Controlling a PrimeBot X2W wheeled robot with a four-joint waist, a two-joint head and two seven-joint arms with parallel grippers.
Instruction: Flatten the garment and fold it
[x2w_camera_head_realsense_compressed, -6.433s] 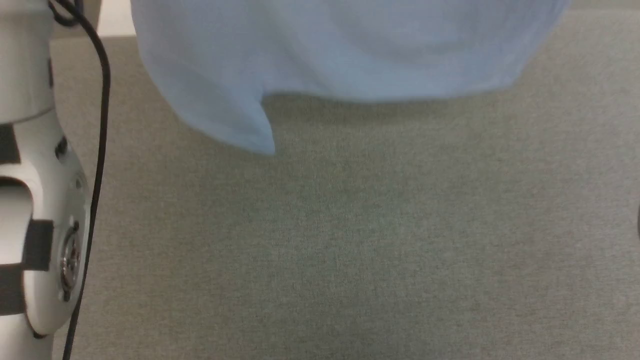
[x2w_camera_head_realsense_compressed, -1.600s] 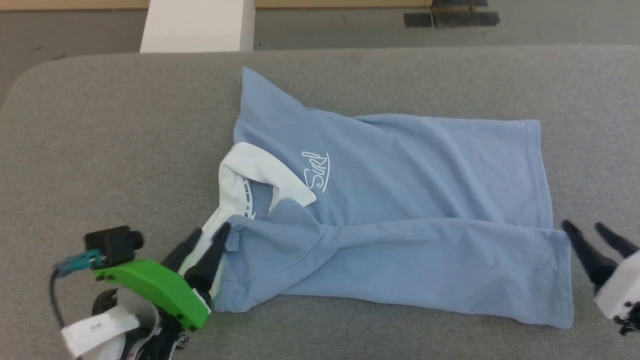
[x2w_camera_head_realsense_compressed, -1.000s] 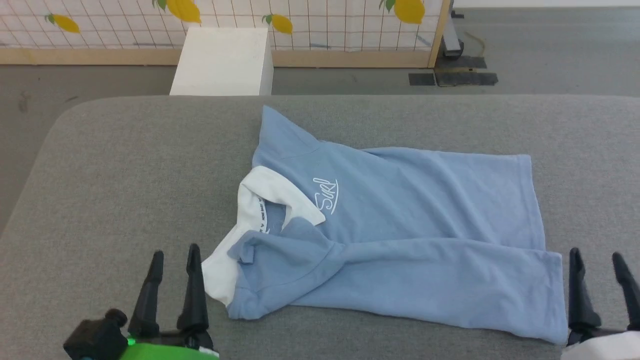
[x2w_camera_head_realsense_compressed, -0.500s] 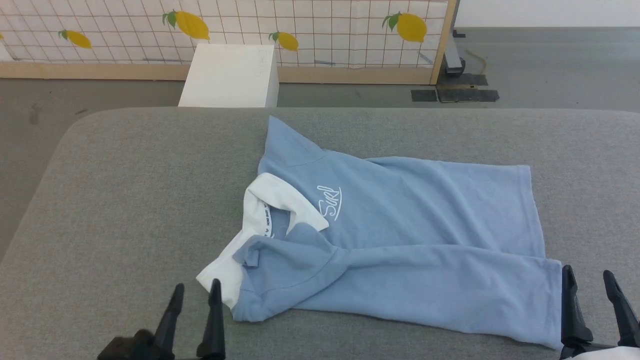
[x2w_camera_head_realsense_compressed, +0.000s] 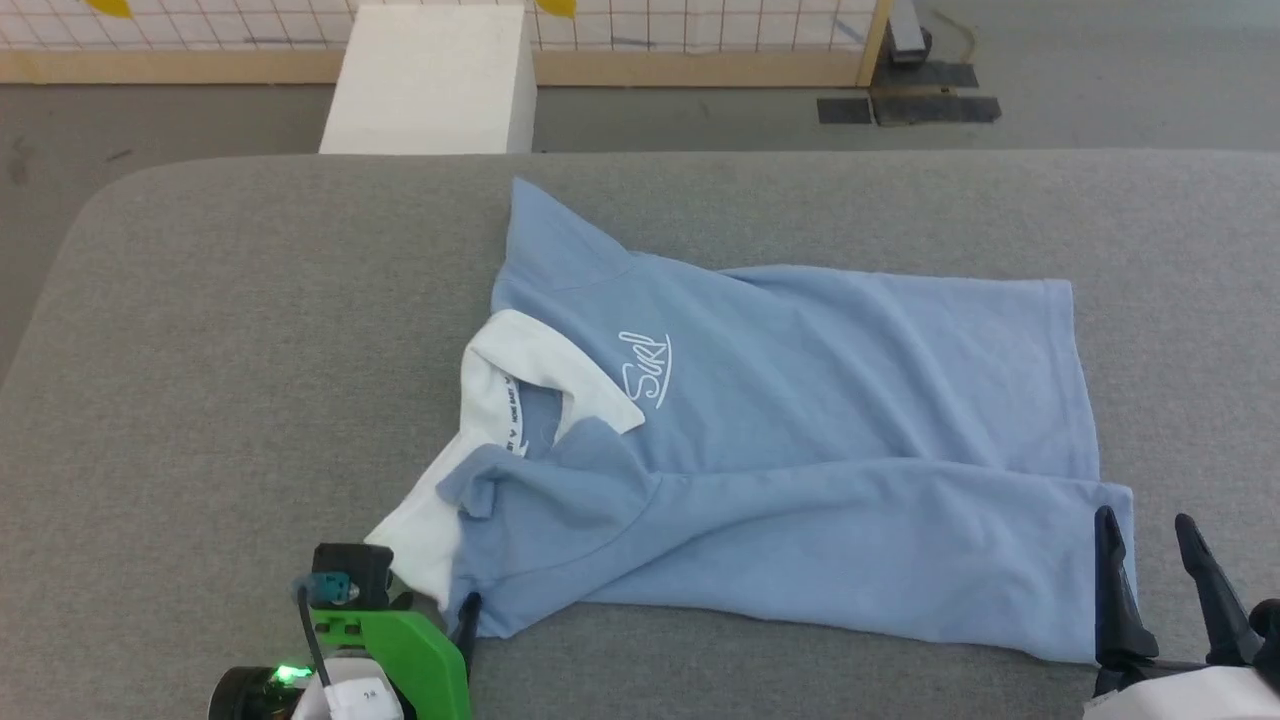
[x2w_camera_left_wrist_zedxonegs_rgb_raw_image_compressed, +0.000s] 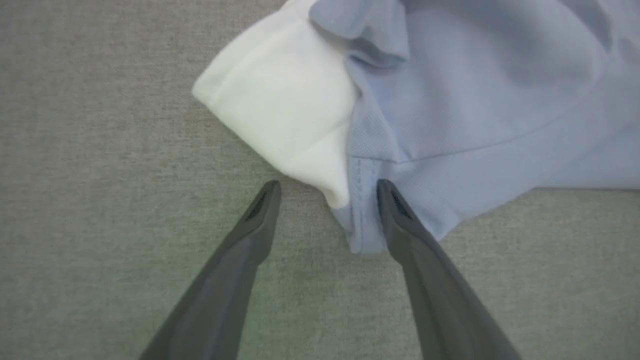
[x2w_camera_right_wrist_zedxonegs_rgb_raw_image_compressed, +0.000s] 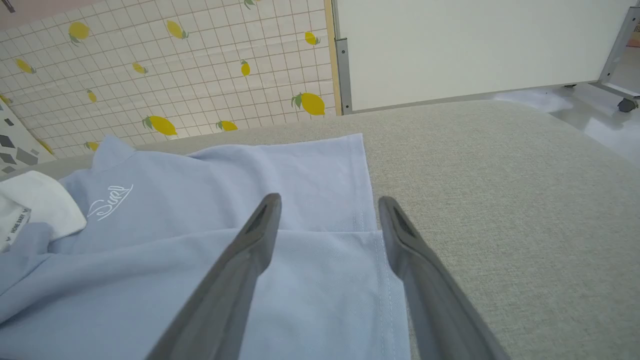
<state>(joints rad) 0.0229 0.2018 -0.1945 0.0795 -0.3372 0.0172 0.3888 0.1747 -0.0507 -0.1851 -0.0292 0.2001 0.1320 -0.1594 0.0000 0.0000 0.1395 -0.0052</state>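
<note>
The garment (x2w_camera_head_realsense_compressed: 800, 420), a light blue shirt with a white collar (x2w_camera_head_realsense_compressed: 520, 360) and a white cursive logo (x2w_camera_head_realsense_compressed: 645, 368), lies on the grey table (x2w_camera_head_realsense_compressed: 250, 350), collar to the left and hem to the right. Its near side is folded over the body. My left gripper (x2w_camera_left_wrist_zedxonegs_rgb_raw_image_compressed: 326, 184) points down, open, straddling the near-left corner where white inner cloth (x2w_camera_left_wrist_zedxonegs_rgb_raw_image_compressed: 280, 105) meets blue cloth (x2w_camera_left_wrist_zedxonegs_rgb_raw_image_compressed: 475, 100); its green mount (x2w_camera_head_realsense_compressed: 400, 650) shows in the head view. My right gripper (x2w_camera_head_realsense_compressed: 1144, 517) stands open at the near-right hem corner, its fingers over the hem edge (x2w_camera_right_wrist_zedxonegs_rgb_raw_image_compressed: 370, 220), holding nothing.
A white box (x2w_camera_head_realsense_compressed: 430, 80) stands on the floor beyond the table's far edge. A tiled wall with lemon prints (x2w_camera_right_wrist_zedxonegs_rgb_raw_image_compressed: 150, 75) and a white panel (x2w_camera_right_wrist_zedxonegs_rgb_raw_image_compressed: 475, 45) lie behind. Bare grey table surface stretches left of the shirt and to the right of the hem (x2w_camera_right_wrist_zedxonegs_rgb_raw_image_compressed: 500, 200).
The head camera has tipped downward. My left gripper has turned to point down over the garment's near-left corner. The right gripper stays by the hem corner, and both have opened.
</note>
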